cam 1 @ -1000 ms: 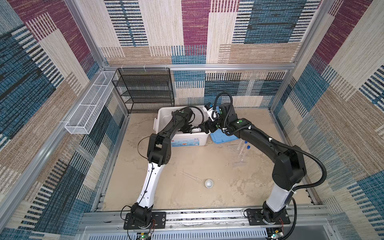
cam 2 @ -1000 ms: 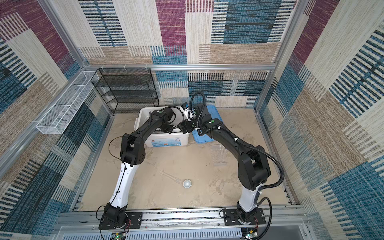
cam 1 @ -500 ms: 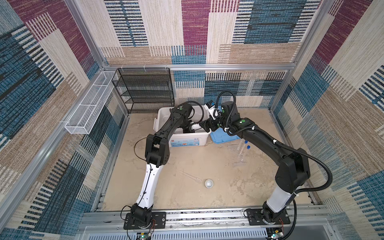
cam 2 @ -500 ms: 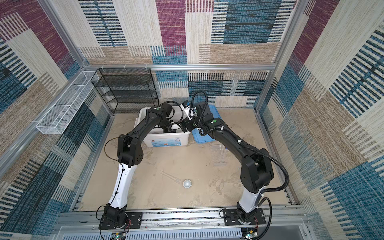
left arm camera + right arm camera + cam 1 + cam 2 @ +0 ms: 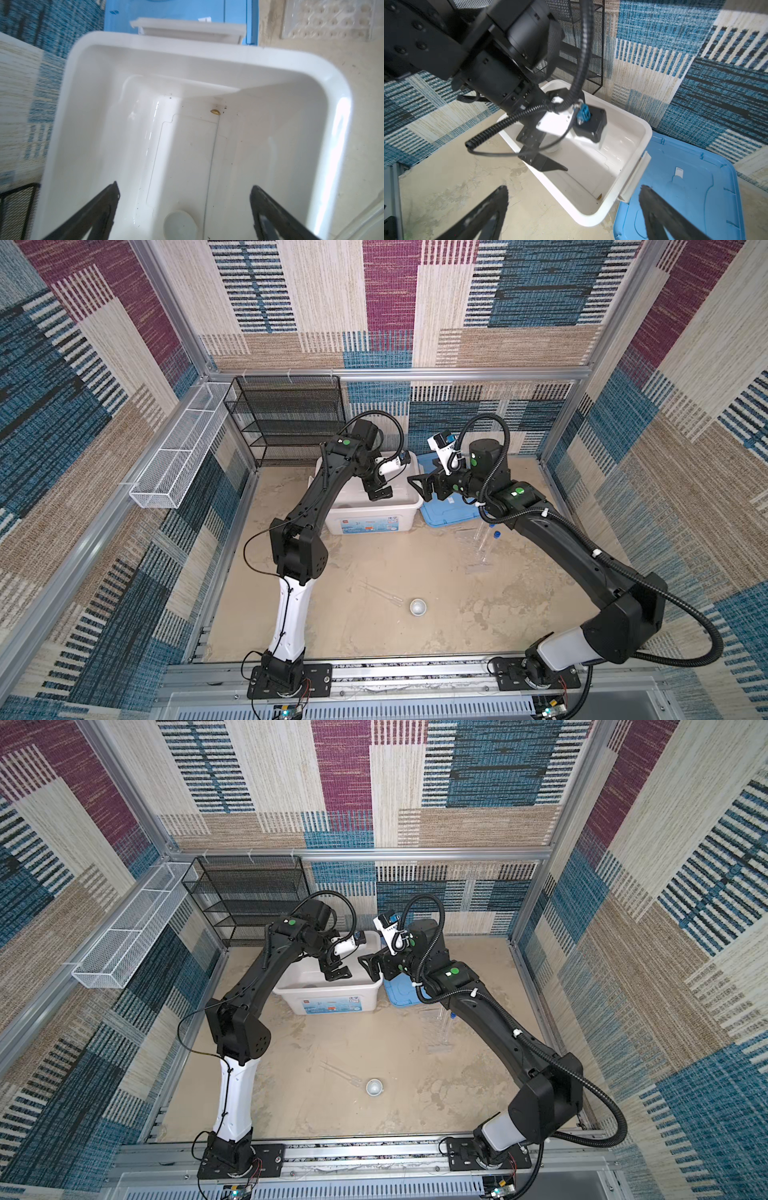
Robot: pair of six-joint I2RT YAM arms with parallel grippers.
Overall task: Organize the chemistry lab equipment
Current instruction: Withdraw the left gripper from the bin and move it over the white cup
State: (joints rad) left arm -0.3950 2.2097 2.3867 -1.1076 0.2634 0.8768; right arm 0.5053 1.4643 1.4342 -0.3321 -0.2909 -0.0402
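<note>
In the left wrist view my left gripper (image 5: 185, 187) hangs open over the white bin (image 5: 324, 87). On the bin floor lie a small white round dish (image 5: 180, 225) and a thin metal rod (image 5: 211, 166) with its brass spoon tip (image 5: 215, 112) at the far corner. In both top views the left gripper (image 5: 380, 492) (image 5: 336, 971) is above the bin, and my right gripper (image 5: 417, 485) stands open at the bin's right end. A second white dish (image 5: 417, 607) and a clear dropper (image 5: 382, 593) lie on the table. Clear blue-capped tubes (image 5: 484, 547) lie right of the middle.
The blue lid (image 5: 446, 510) lies flat right of the bin (image 5: 370, 526). A black mesh shelf (image 5: 286, 418) stands behind the bin. A white wire basket (image 5: 178, 456) hangs on the left wall. A clear holed plate (image 5: 326, 18) lies near the tubes.
My left gripper has opened above the bin and lifted well up, leaving the white dish on the bin floor. The right gripper has drawn slightly back towards the lid.
</note>
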